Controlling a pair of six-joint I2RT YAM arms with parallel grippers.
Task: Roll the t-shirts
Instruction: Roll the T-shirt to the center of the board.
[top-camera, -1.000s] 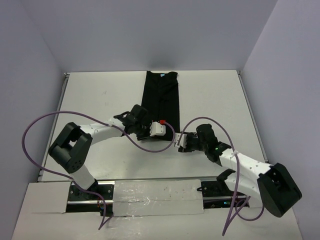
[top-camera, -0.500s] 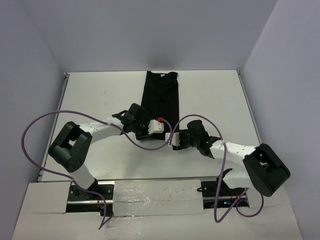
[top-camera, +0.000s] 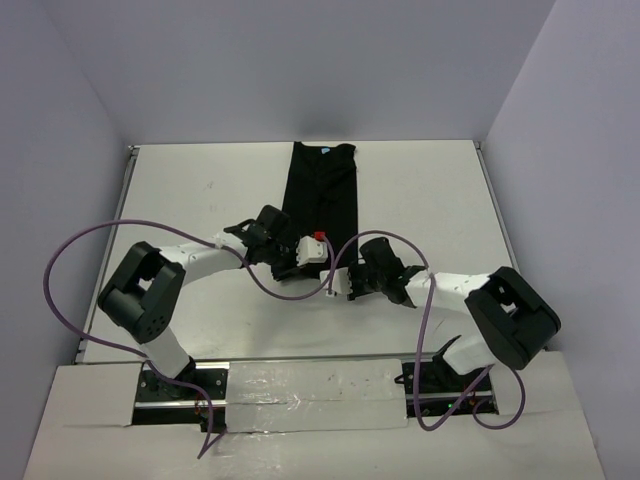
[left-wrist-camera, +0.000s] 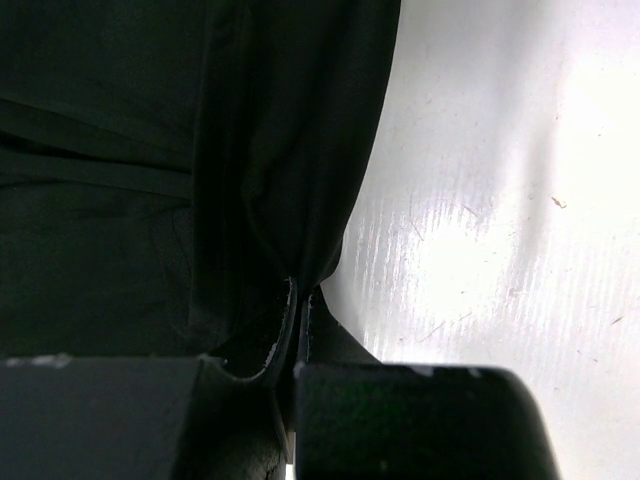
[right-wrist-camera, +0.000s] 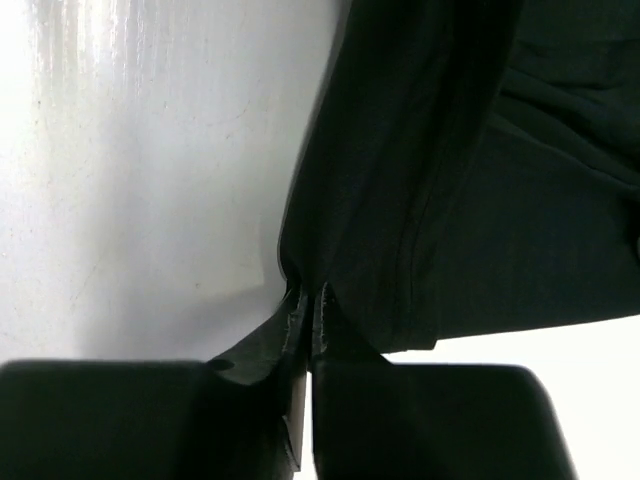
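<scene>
A black t-shirt (top-camera: 322, 195) lies flat on a white table (top-camera: 430, 190). It is folded into one long, thin strip. A small blue neck tag (top-camera: 330, 152) shows at the far end of the t-shirt. Both arms reach in to the near end of the t-shirt. The left arm (top-camera: 195, 258) comes in from the t-shirt's left side and the right arm (top-camera: 450, 290) comes in from its right side. Seen up close, the left gripper (left-wrist-camera: 297, 295) is squeezed tight on a fold of cloth at the edge of the t-shirt, and bare table shines just beside that edge. The right gripper (right-wrist-camera: 308, 295) is also squeezed tight on the t-shirt, pinching a thin ridge of cloth at the other edge, with bare table next to it. From above, the near end of the t-shirt is hard to see, because the two arms and a white box with a red top (top-camera: 312, 248) sit over it. A purple cable (top-camera: 390, 235) loops up just to the right of the t-shirt's near end, and another one hangs below it. Pale walls (top-camera: 300, 70) stand behind the t-shirt and on both sides of it.
</scene>
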